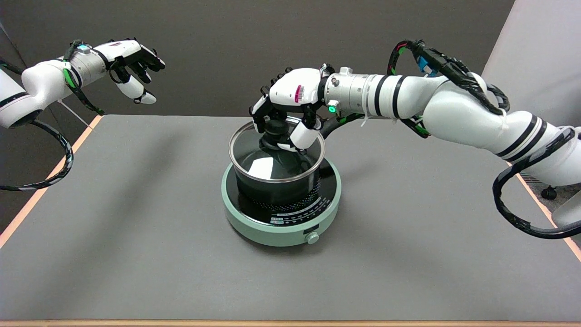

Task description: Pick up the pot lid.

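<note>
On green cooker (pixel 254 222) — pot (pixel 277 186) | right hand (pixel 283 113) apparently gripping lid (pixel 263 156) knob (pixel 275 131) — table (pixel 136 254) around

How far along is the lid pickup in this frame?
Done: the right hand has reached the pot lid and its fingers wrap the black knob. In hand: the grasp itself. Left: the lift, since the lid's rim seems to sit on the pot, which stands on the green cooker.
</note>
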{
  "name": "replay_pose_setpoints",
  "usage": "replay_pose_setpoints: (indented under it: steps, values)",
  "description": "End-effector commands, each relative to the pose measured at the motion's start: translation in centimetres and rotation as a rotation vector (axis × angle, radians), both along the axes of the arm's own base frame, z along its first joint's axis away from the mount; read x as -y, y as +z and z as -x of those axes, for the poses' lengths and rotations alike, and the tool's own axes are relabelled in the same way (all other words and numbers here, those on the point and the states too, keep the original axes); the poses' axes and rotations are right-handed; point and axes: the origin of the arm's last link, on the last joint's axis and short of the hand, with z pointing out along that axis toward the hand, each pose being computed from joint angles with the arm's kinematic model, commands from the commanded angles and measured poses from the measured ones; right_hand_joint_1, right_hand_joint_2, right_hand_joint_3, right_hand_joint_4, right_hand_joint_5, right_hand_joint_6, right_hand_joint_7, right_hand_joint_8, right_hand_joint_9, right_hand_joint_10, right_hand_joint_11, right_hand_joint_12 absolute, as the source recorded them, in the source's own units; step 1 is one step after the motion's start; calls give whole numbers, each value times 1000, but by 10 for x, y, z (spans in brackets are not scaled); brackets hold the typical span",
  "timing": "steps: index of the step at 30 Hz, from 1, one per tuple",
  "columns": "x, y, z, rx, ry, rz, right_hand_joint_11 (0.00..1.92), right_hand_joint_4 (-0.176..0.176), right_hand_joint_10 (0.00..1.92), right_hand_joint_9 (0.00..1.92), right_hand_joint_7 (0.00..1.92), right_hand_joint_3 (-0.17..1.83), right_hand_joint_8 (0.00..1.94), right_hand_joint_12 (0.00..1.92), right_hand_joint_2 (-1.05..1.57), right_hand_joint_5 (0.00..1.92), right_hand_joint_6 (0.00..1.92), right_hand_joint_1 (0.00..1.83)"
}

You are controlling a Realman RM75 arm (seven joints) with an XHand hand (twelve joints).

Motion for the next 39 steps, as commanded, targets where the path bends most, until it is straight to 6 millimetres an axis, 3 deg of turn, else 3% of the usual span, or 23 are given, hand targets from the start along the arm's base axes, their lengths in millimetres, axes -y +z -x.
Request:
replay_pose_setpoints:
  steps: [1,3,4,5,6,8,11,12,13,14,16,19,21,22,23,24,28,29,30,36,39]
  values:
    - [0,1,1,8,9,3,516,166,902,724,749,793,729,883,750,619,880,945]
    - [0,1,0,10,12,3,526,170,978,704,731,799,827,901,761,607,950,946]
    - [0,1,0,12,15,2,533,175,1014,699,721,331,895,924,1099,674,1395,881]
    - [0,1,0,13,17,2,534,176,1056,693,712,285,949,938,1136,681,1460,873]
    - [0,1,0,16,19,2,538,176,1084,692,709,305,989,945,1125,686,1462,876]
    - [0,1,0,21,25,2,548,40,1188,718,757,216,1370,985,1161,672,1507,1128]
    - [1,1,-1,30,34,3,514,34,1366,730,744,257,1449,1161,1157,645,1514,1117]
    - [-9,-11,0,9,30,-44,504,29,1409,731,739,270,1474,1198,1155,634,1518,1117]
    - [-37,-42,3,-48,17,-171,490,24,1472,723,732,291,1506,1247,1154,618,1533,1112]
    - [0,1,-1,30,34,3,477,21,1520,713,725,300,1526,1290,1156,607,1544,1110]
    - [1,2,-1,31,34,5,456,10,1596,688,730,356,1548,1378,1134,594,1560,1110]
    - [0,2,-1,32,31,5,498,1,1555,737,722,263,1546,1321,1186,576,1556,1102]
    - [0,2,0,32,30,5,452,-7,1634,712,765,376,1518,1455,1111,601,1544,1126]
    - [-10,-11,0,10,27,-46,454,-14,1634,719,775,386,1511,1463,1102,603,1539,1131]
    - [-37,-42,4,-45,14,-170,487,-19,1605,739,769,366,1523,1424,1119,589,1551,1127]
    - [0,3,-1,34,30,7,513,-24,1592,753,770,354,1523,1406,1127,582,1554,1126]
    - [0,3,-1,36,28,7,550,-39,1573,778,795,325,1486,1430,1129,590,1532,1138]
    - [0,4,-1,35,25,9,549,-28,1577,785,802,349,1479,1440,1110,590,1520,1151]
    - [0,5,-1,34,23,12,535,170,1620,784,839,673,1433,1518,867,537,1407,1341]
    - [-2,8,-8,41,16,16,573,176,1654,789,820,688,1463,1560,869,543,1377,1344]
    - [-4,8,-9,48,11,14,566,176,1732,756,813,793,1530,1634,833,487,1529,1344]
